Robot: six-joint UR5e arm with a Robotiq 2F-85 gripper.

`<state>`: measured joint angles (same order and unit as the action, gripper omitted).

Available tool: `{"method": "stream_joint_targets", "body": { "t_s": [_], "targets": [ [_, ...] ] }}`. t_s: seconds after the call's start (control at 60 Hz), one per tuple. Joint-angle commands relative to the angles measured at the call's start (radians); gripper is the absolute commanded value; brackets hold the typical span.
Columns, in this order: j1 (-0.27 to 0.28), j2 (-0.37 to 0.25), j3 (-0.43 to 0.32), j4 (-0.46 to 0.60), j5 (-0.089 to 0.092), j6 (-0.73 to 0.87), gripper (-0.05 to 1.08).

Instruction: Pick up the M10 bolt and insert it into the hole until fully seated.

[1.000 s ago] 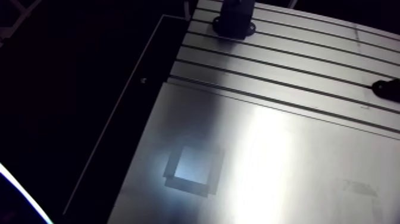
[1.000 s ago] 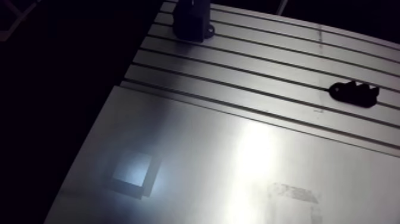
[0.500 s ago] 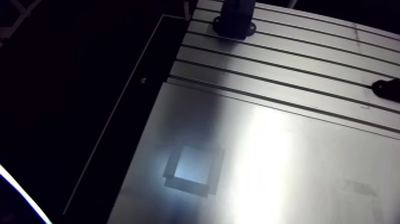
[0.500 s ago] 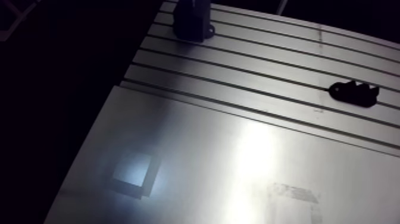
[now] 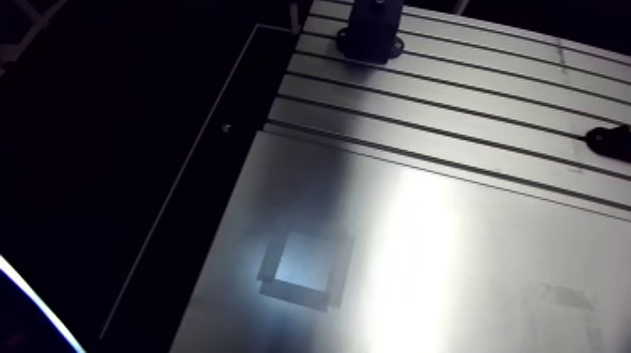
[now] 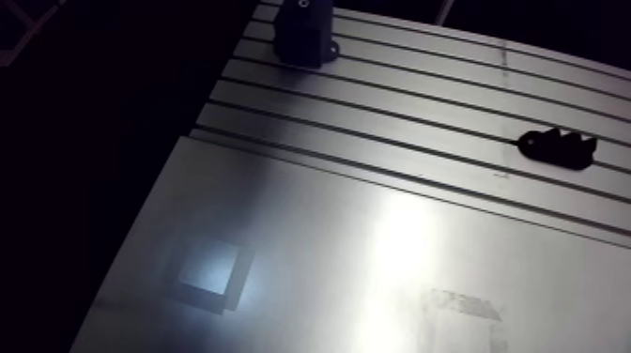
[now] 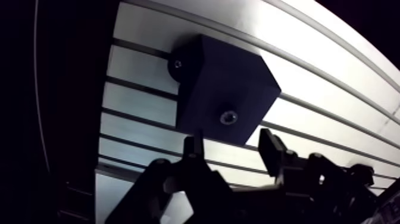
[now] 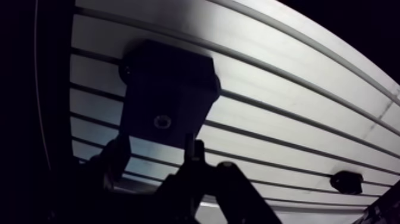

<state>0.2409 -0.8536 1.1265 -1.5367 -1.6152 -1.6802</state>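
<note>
A black block [image 7: 223,89] stands on the slotted table [image 7: 137,68], bolted down by a side flange. Its top face carries a small round grey spot [image 7: 228,117]; I cannot tell whether this is the bare hole or a bolt head seated in it. My gripper [image 7: 232,149] hovers just short of that spot. Its fingers [image 7: 193,148] stand apart with nothing between them, so it is open. No loose bolt shows in any view. In the arm view the block [image 5: 371,33] sits at the table's far end, and the gripper is outside that view.
A black toothed bracket [image 6: 561,145] lies on the slots to the right of the block. A smooth metal plate [image 5: 451,272] covers the near part of the table and bears a taped square patch [image 5: 302,268]. The table's left edge [image 5: 239,178] drops into darkness.
</note>
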Motion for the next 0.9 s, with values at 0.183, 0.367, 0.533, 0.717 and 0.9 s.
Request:
{"method": "stream_joint_targets", "body": {
  "t_s": [0.183,0.367,0.533,0.717,0.9],
  "targets": [
    [-0.006,-0.124,-0.016,0.088,-0.001,-0.009,0.0],
    [-0.051,-0.274,0.095,0.125,-0.007,-0.015,0.0],
    [-0.15,-0.402,0.184,0.114,-0.004,-0.016,0.0],
    [-0.262,-0.492,0.24,0.081,-0.004,-0.021,0.0],
    [-0.309,-0.545,0.288,0.036,-0.003,-0.024,0.01]
  ]
}}
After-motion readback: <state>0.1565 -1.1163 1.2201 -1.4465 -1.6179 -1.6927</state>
